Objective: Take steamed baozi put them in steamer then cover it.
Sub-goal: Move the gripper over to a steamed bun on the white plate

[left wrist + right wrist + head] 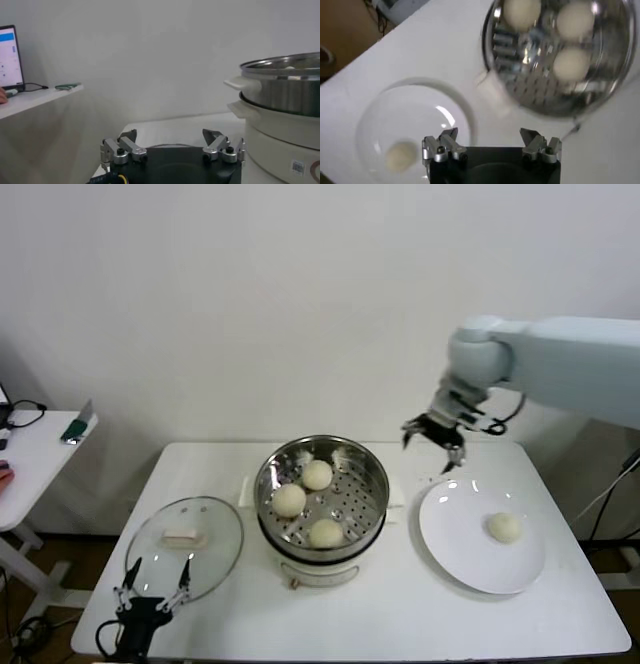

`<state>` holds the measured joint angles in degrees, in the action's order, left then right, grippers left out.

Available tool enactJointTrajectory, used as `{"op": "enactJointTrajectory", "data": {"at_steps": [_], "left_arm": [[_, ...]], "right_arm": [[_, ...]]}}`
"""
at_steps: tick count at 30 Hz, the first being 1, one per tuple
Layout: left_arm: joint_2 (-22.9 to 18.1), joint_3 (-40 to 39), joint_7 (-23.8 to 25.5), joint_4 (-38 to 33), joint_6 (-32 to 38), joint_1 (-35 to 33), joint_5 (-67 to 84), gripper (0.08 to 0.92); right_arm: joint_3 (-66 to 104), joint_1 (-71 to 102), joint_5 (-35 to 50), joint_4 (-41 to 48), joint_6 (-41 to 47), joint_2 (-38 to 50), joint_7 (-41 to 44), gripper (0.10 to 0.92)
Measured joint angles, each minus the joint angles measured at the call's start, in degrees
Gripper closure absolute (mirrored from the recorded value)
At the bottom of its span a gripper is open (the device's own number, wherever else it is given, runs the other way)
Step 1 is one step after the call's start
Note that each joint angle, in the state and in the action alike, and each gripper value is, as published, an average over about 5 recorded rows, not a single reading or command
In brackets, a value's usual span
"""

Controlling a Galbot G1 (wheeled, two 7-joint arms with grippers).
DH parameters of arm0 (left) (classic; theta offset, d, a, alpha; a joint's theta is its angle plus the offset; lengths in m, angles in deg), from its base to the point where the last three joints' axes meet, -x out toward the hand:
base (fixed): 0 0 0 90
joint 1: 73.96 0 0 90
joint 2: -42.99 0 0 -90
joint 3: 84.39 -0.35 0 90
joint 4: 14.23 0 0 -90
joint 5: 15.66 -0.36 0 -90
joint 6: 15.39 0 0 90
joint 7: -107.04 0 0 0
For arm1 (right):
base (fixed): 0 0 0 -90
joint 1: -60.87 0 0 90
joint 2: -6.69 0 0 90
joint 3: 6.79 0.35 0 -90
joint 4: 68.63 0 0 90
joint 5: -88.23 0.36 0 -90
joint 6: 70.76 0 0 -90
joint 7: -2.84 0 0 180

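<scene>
The steamer (372,480) stands mid-table on its cream pot base, and three baozi (317,475) lie inside on the perforated bottom. A fourth baozi (504,527) rests on the white plate (460,534) to the right. The glass cover (210,524) lies flat on the table left of the steamer. My right gripper (433,439) hangs open and empty in the air, behind the gap between steamer and plate. The right wrist view shows that gripper (490,137), with the plate's baozi (400,155) on one side and the steamer (530,75) on the other. My left gripper (152,579) is open at the cover's near edge.
A small side table (40,444) with a laptop and cables stands off to the left. In the left wrist view the open left gripper (170,137) sits low beside the steamer's pot base (280,125). Bare tabletop runs along the front edge.
</scene>
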<state>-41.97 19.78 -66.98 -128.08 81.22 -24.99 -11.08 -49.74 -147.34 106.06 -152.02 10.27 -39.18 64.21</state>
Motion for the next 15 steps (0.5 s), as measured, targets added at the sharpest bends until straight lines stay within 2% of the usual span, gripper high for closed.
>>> {"op": "enactJointTrajectory", "data": {"at_steps": [8, 15], "left_arm": [[-0.1, 0.02, 0.1, 0.21, -0.62, 0.15, -0.34, 0.177], [-0.29, 0.12, 0.13, 0.19, -0.82, -0.32, -0.75, 0.177]], "right_arm": [[5.87, 10.84, -5.48, 4.43, 5.88, 12.11, -0.21, 0.203], [19.76, 27.5, -11.47, 9.78, 8.68, 16.61, -1.24, 0.203]]}}
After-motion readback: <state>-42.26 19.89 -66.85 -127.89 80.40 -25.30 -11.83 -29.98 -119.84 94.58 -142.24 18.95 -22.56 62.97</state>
